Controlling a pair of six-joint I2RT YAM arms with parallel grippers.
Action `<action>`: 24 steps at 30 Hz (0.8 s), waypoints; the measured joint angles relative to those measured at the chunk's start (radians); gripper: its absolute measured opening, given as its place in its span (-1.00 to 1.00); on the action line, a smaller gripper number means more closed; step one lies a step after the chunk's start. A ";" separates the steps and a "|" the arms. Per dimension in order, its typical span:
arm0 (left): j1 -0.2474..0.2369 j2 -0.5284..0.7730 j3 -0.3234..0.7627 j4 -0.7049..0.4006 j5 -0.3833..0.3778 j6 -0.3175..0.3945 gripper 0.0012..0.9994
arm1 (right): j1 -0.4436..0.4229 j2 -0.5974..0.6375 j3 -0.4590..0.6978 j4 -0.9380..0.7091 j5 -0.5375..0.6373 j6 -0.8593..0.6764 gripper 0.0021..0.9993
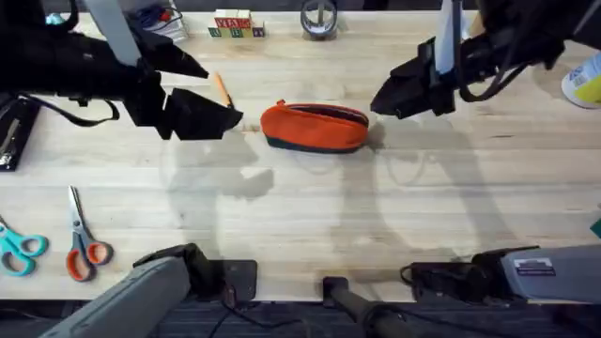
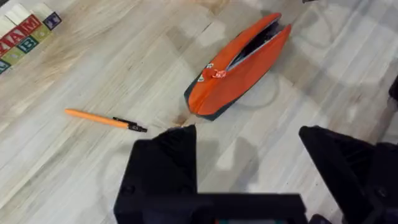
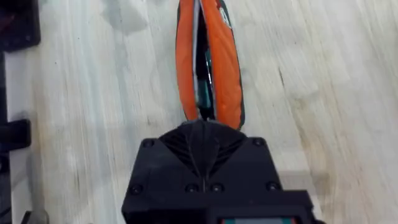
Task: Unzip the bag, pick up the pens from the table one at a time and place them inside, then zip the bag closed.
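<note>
1. The left gripper (image 1: pixel 202 115) hangs above the table (image 1: pixel 310 216) with its two black fingers (image 2: pixel 163 168) spread wide apart and nothing between them
2. Just past its fingertips lies the orange pencil pouch (image 2: pixel 239 65), its near end close to the left finger's tip but not touching it
3. The pouch's zipper is open along most of the top, showing dark lining, and the orange zipper pull (image 2: pixel 216 74) sits at the end nearest this gripper
4. Off to the side of the left gripper, away from the pouch, an orange pen (image 2: pixel 106 120) with a dark tip lies flat on the wood, well apart from the pouch
5. The right gripper (image 1: pixel 385 101) hovers at the pouch's opposite end, its fingers (image 3: pixel 202 146) pressed together into a point, pinching nothing that can be seen
6. Directly ahead of that point the pouch (image 3: pixel 208 59) runs lengthwise away from it, the mouth gaping and dark items showing inside; whether the tip touches the fabric cannot be told
7. In the overhead view the pouch (image 1: pixel 315 128) lies between the two grippers, with the pen (image 1: pixel 223 91) beyond the left one
8. Orange-handled scissors (image 1: pixel 84 246) and teal-handled scissors (image 1: pixel 19 246) lie at the lower left of the overhead view
9. Lettered wooden blocks (image 1: pixel 233 24) stand at the table's far edge
</note>
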 joint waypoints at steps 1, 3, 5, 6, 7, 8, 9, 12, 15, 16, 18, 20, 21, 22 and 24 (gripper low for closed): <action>0.000 0.000 0.000 0.000 0.000 0.000 0.99 | 0.000 0.006 0.000 0.001 0.000 0.000 -0.94; 0.000 0.000 0.000 0.000 0.000 0.000 0.99 | 0.000 0.016 0.000 0.001 0.000 0.000 -0.94; 0.000 0.000 0.000 0.000 0.000 0.000 0.99 | 0.001 0.023 0.000 0.001 0.000 0.000 -0.94; 0.000 0.000 0.000 -0.001 0.000 0.000 0.99 | 0.001 0.028 0.000 0.001 0.000 0.000 -0.94; 0.000 0.000 0.000 -0.003 0.000 0.000 0.99 | 0.003 0.032 0.000 0.001 0.000 0.000 -0.94; 0.000 0.000 0.000 -0.006 0.000 0.000 0.99 | 0.004 0.038 0.000 0.001 0.000 0.000 -0.94; 0.000 0.000 0.000 -0.008 0.000 0.000 0.99 | 0.007 0.044 0.000 0.001 0.000 0.000 -0.94; 0.000 0.000 0.000 -0.015 0.000 0.000 0.99 | 0.019 0.069 0.000 0.003 0.000 0.000 -0.94; 0.000 0.000 0.000 -0.015 0.000 0.000 0.99 | 0.035 0.093 0.000 0.006 0.000 0.000 -0.94; 0.000 0.000 0.000 -0.015 0.000 0.000 0.99 | 0.040 0.100 0.000 0.008 0.000 0.000 -0.94; 0.000 0.000 0.000 -0.015 0.000 0.000 0.99 | 0.051 0.114 0.000 0.010 0.000 0.000 -0.94; 0.000 0.000 0.000 -0.015 0.000 0.000 0.99 | 0.061 0.129 0.000 0.011 0.000 0.000 -0.94; 0.000 0.000 0.000 -0.015 0.000 0.000 0.99 | 0.065 0.136 0.000 0.012 0.000 0.000 -0.94; 0.000 0.000 0.000 -0.015 0.000 0.000 0.99 | 0.069 0.144 0.000 0.013 0.000 0.000 -0.94; 0.000 0.000 0.000 -0.015 0.000 0.000 0.99 | 0.072 0.155 0.000 0.021 0.000 0.000 -0.94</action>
